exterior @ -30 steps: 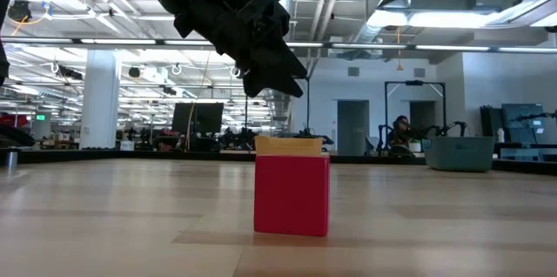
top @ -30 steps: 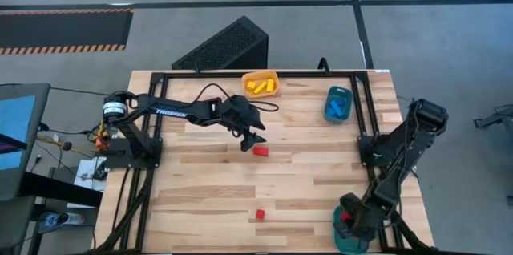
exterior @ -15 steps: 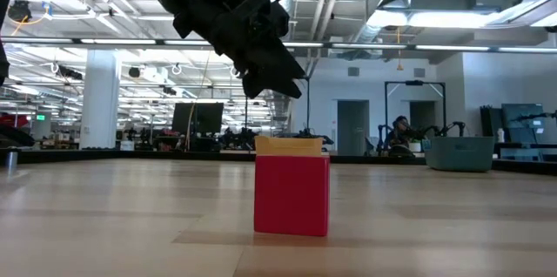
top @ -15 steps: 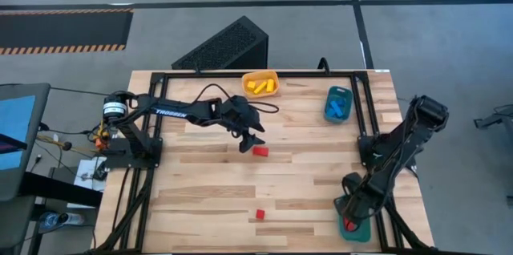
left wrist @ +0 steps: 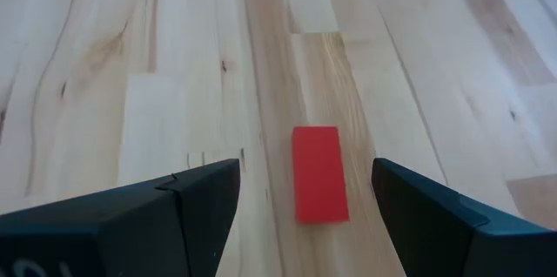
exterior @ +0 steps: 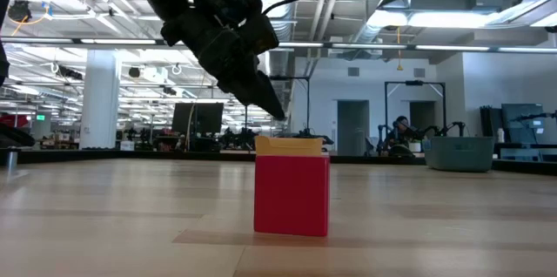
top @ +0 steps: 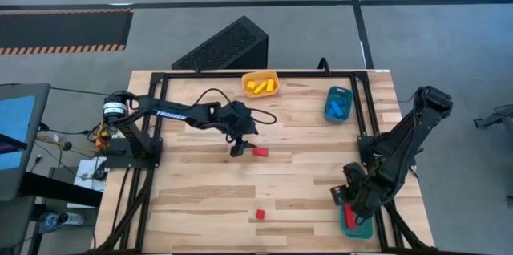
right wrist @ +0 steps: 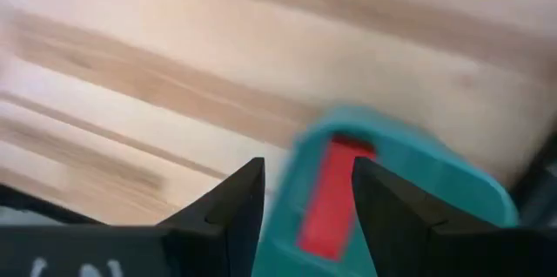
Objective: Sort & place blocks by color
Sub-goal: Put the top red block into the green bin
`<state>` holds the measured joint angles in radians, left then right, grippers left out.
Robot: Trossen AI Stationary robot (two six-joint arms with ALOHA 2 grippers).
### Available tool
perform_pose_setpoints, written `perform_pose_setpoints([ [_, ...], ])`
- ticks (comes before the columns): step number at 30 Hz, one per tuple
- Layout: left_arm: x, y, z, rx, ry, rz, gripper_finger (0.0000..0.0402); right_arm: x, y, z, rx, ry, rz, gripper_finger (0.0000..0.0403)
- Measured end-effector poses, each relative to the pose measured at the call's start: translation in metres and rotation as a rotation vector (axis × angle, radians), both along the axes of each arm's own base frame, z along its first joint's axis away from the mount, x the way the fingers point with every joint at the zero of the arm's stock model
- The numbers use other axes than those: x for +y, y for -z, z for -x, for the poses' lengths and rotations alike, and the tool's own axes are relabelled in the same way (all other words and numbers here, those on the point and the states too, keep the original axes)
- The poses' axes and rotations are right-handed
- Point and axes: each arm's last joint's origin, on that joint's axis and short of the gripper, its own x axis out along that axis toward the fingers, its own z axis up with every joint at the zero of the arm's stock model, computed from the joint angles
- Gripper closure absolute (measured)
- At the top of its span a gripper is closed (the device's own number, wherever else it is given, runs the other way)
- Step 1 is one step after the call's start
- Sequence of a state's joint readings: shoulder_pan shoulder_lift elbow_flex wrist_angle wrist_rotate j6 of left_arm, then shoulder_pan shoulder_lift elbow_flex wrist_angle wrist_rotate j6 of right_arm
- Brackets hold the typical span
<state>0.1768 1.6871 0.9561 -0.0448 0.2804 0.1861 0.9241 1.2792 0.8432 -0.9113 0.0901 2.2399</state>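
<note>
A: Red bar [left wrist: 318, 174] lies flat on the tabletop [top: 304, 159], just beside the left claw [top: 237, 149], whose fingers stand apart on either side of it in the wrist view. How will it handle?

B: Probably light, stiff and smooth. I'd pinch it across the narrow width, on the long flat sides.

A: The surface?

B: Pale wood planks, level, likely a bit slick. A red cube [top: 260, 215] sits well nearer the front edge than the bar.

A: And the right claw [top: 358, 203]?

B: Fingers apart, over the teal tray [top: 353, 229], which holds a red piece [right wrist: 329, 199]. Yellow tray [top: 261, 84] and blue tray [top: 338, 103] lie beyond the bar. A large hall shows behind.
</note>
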Motion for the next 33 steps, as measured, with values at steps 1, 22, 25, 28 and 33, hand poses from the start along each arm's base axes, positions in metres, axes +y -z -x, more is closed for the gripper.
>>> perform_pose_setpoints([
  [1,0.000,0.002,0.000,-0.011,0.000,-0.003,0.0156,-0.001,-0.003,-0.002,-0.032,0.010,0.013,0.0210],
  [22,-0.014,0.059,-0.002,-0.085,0.033,-0.007,0.0156,-0.027,-0.049,-0.079,-0.362,-0.041,0.238,0.0213],
  [25,-0.016,0.065,-0.006,-0.064,-0.006,-0.048,0.0156,-0.027,-0.050,-0.082,-0.381,-0.044,0.230,0.0213],
  [28,-0.016,0.071,-0.008,-0.059,-0.007,-0.044,0.0156,-0.027,-0.050,-0.082,-0.381,-0.044,0.230,0.0213],
  [33,-0.016,0.079,-0.009,-0.041,-0.016,-0.021,0.0157,-0.027,-0.050,-0.081,-0.381,-0.045,0.231,0.0213],
])
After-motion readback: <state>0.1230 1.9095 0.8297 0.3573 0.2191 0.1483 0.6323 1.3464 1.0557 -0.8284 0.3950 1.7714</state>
